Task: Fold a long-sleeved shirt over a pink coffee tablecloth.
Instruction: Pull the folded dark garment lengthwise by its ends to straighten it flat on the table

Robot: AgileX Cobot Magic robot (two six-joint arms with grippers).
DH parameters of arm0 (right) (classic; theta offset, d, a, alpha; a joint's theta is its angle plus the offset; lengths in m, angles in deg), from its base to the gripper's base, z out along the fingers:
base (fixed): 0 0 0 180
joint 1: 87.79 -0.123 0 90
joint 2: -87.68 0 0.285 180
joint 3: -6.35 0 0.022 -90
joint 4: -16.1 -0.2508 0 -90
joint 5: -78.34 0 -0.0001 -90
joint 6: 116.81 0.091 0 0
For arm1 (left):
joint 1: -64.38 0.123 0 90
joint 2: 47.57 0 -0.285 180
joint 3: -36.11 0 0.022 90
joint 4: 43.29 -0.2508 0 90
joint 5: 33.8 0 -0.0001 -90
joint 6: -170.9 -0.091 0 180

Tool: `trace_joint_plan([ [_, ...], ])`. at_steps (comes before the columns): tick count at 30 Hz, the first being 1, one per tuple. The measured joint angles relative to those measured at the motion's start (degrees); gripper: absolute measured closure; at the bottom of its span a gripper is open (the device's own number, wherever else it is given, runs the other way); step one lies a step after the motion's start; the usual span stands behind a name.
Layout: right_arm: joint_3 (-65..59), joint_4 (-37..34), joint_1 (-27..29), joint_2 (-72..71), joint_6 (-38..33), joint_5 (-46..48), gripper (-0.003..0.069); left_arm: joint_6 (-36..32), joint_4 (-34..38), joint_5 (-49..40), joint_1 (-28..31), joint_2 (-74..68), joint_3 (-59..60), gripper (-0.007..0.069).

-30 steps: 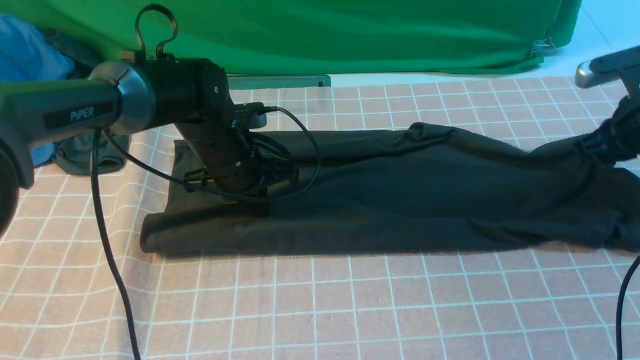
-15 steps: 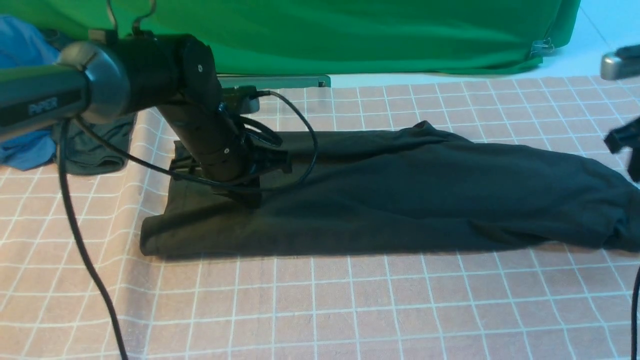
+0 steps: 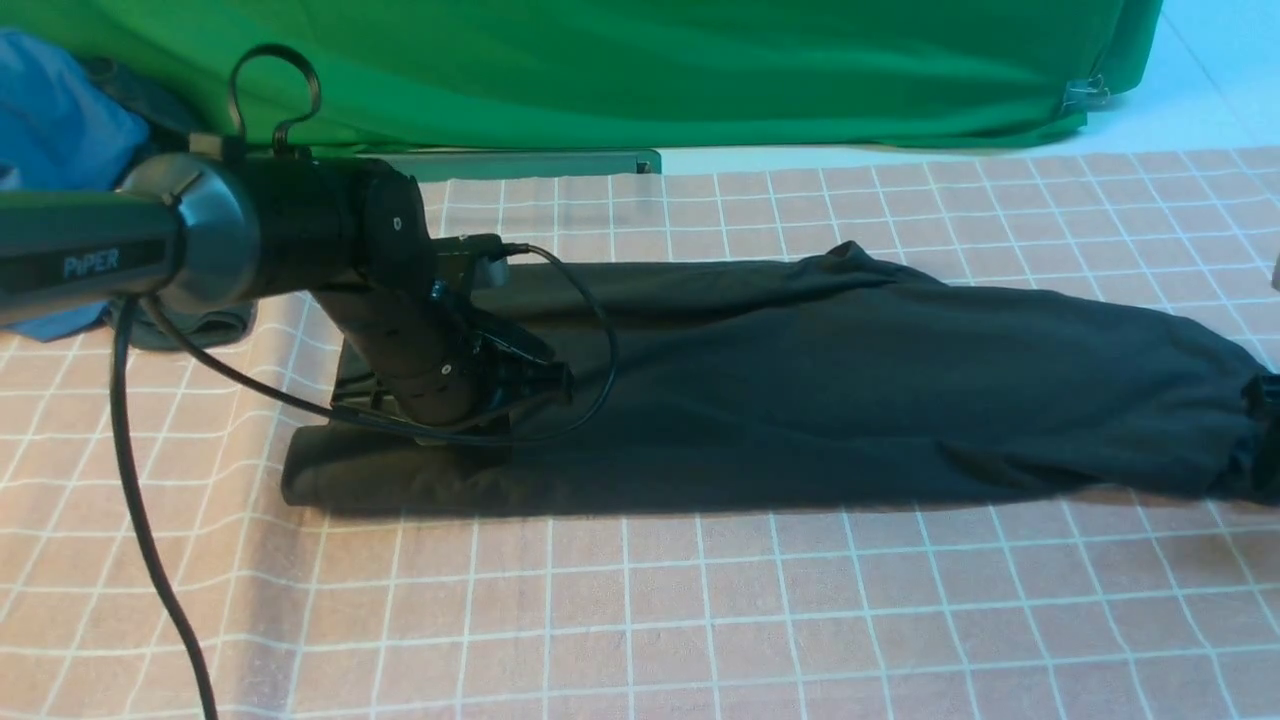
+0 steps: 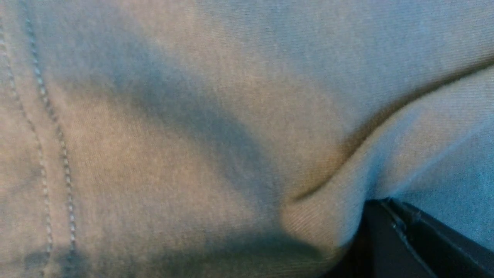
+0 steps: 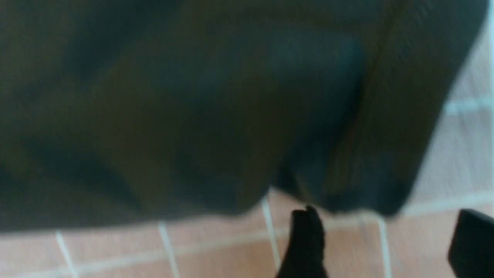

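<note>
1. The long-sleeved shirt (image 3: 800, 380) is laid as one long black band across the pink coffee tablecloth (image 3: 640, 620). It runs from the robot's left to the right edge of the front view, where its end is cut off.
2. Its left end is folded into a thick, rounded edge, and a small peak of cloth stands up along the far edge near the middle.
3. The left arm (image 3: 250, 230) is bent down onto the left end of the shirt, and a black cable (image 3: 140, 500) is looped from it over the tablecloth.
4. The left fingers (image 4: 405, 239) are closed. In the left wrist view a pucker of knit fabric is drawn up against the dark finger, so the shirt seems to be pinched there, though the tips are hidden.
5. The right fingers (image 5: 305, 243) are spread wide with nothing held between them. Only tablecloth is seen in the gap, just beside the shirt's edge, in a blurred view.
6. A green backdrop cloth (image 3: 650, 70) is hung behind the tablecloth. At far left a blue garment (image 3: 50, 100) and a dark grey-green garment (image 3: 190, 325) are heaped, to the left of the shirt.
</note>
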Motion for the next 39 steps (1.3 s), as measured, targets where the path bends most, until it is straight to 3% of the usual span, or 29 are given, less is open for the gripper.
trace_joint_plan([
  [3,0.0,-0.9,-0.1,1.2,0.0,-1.6,0.0133,0.0,0.0,0.1,0.0,0.0,0.0,0.0612],
  [5,0.0,-1.3,-0.1,2.9,0.0,-3.1,0.0183,0.0,0.0,0.2,0.0,0.0,0.1,0.0612],
  [7,0.0,-1.5,-0.1,3.6,-0.2,-3.6,0.0277,0.0,-0.1,0.2,0.0,0.0,0.1,0.0612],
  [10,0.0,-1.8,-0.1,3.9,-1.9,-4.3,0.0522,0.0,-0.1,0.2,0.0,0.0,0.1,0.0612],
  [12,0.4,-1.7,-0.1,3.9,-3.2,-4.4,0.0565,0.0,-0.1,0.4,0.0,0.0,0.1,0.0612],
  [22,9.8,8.4,-0.1,4.0,-7.1,8.1,0.0564,0.0,0.1,0.5,0.0,0.0,0.1,0.0612],
  [30,10.3,10.9,-0.1,5.6,-7.5,12.1,0.0556,0.0,0.1,0.2,0.0,0.0,0.0,0.0612],
  [33,10.3,11.5,-0.1,5.8,-7.5,12.2,0.0521,0.3,0.0,-1.6,0.0,0.3,-0.8,0.0612],
  [39,15.1,19.6,-0.1,5.9,-1.0,14.6,0.0326,3.5,-0.9,-4.1,2.4,3.6,-5.6,0.0612],
])
